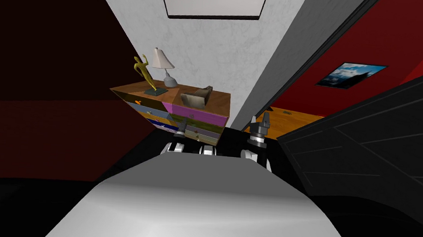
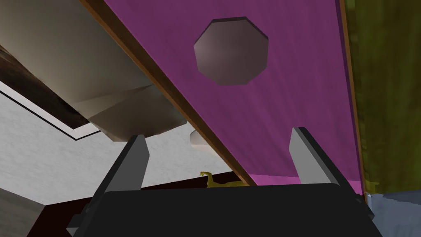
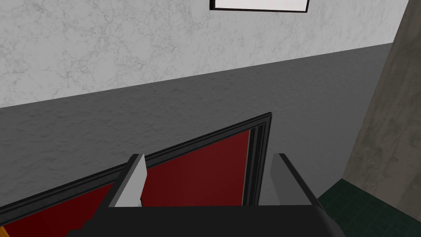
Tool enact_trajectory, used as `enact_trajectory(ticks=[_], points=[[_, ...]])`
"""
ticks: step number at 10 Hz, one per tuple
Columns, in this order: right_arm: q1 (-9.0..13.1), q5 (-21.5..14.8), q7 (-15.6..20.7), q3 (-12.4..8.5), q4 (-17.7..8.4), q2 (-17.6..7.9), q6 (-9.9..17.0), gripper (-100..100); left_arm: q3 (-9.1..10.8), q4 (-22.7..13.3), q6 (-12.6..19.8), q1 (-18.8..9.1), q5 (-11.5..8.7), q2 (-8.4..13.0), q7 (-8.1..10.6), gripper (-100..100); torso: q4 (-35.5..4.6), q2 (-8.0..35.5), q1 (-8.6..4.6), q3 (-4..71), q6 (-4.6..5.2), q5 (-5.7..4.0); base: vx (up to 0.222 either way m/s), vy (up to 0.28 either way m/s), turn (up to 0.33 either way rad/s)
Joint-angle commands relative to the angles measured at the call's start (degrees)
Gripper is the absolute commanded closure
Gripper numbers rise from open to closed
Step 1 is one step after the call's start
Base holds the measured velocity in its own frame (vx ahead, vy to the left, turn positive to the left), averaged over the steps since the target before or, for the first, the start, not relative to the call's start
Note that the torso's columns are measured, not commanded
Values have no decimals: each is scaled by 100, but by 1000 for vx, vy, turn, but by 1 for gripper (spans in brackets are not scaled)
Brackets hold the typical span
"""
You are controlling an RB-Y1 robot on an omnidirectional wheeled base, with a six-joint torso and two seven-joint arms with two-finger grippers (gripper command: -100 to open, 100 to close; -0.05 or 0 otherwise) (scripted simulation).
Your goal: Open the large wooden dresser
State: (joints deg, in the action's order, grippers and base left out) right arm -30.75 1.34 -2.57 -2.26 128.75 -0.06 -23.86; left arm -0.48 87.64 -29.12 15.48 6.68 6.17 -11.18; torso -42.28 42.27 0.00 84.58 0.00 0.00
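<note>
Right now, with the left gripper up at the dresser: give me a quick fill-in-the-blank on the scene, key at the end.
1. The left gripper faces a ____ drawer front of the dresser.
2. Its fingers are ____, with the grey knob ahead of them, untouched.
3. On the dresser top, beside the lamp, stands a figurine coloured ____.
4. The right gripper holds ____.
Missing words: purple; open; yellow; nothing.
</note>
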Motion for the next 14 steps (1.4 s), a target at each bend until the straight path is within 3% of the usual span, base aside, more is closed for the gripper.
enact_trajectory(ticks=[1,4,7,8,9,14], points=[[0,0,0,0,0,0,0,0,10,-319,-1,-82,22,-141,-21,-100,0,2,0,-1,0,0,64,-35,-10],[0,0,0,0,0,0,0,0,19,-606,0,-166,43,-467,-42,-100,-1,3,-4,-2,0,-1,56,-42,-10],[1,0,0,0,0,0,0,0,26,-371,251,-210,42,-410,-32,-100,-1,1,6,-1,0,2,54,-14,-10],[0,0,0,0,0,-1,0,0,30,-445,170,-214,40,-410,-33,-100,4,-14,8,8,0,2,46,4,-3],[0,0,0,0,0,-1,0,0,12,-549,10,-145,43,-420,-42,100,1,3,5,0,-1,2,-50,-4,23],[4,0,0,0,-1,0,1,0,-35,-288,274,-148,51,-354,19,100,3,10,16,-7,-9,5,-140,22,10]])
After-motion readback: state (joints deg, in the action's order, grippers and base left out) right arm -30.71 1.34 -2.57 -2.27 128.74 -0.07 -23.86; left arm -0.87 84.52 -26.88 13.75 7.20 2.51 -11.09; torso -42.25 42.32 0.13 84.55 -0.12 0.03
